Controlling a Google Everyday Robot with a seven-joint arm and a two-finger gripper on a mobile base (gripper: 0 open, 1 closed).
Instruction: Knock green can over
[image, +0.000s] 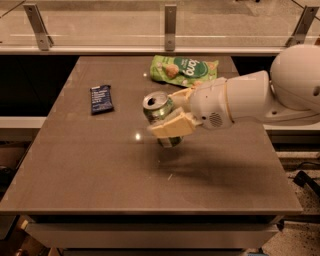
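The green can (159, 106) is near the middle of the brown table (100, 165). It leans to the left, with its silver top and pull-tab facing up and left. My gripper (173, 113) reaches in from the right on a white arm. One tan finger (169, 128) lies across the can's front. The other finger (181, 94) is behind the can. The fingers are closed on the can's sides. The can's base (171, 142) shows below the front finger, close to the tabletop.
A flat green snack bag (185, 69) lies at the back of the table, just behind the gripper. A dark blue packet (101, 98) lies at the left. A glass railing with metal posts (170, 20) runs behind the table.
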